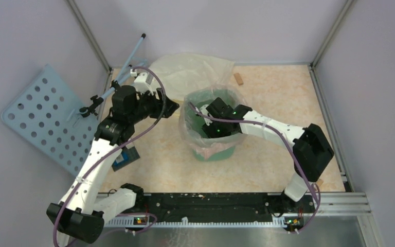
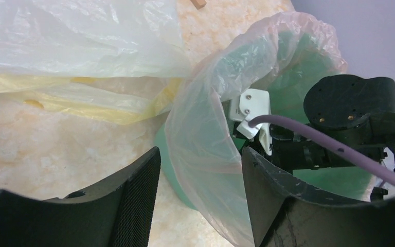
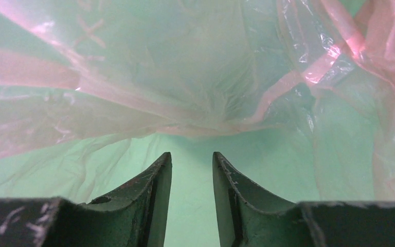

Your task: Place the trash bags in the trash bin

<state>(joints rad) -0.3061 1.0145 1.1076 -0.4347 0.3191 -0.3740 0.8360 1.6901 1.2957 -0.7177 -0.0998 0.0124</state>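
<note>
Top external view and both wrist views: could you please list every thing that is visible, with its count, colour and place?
trash bag: one, translucent pale pink, draped in and over the bin
trash bin: one, mint green, middle of the table
second bag: one, pale yellow, behind the bin
wooden block: one, light brown, far side, right of the yellow bag
perforated board: one, light blue, left, outside the frame
rods: at least two, pale blue, far left corner
small flat object: one, dark blue, left side of the table
table: one, beige marbled
left end effector: one, black, jaws apart, nothing between them
right end effector: one, black, inside the bin, narrow gap, nothing between
</note>
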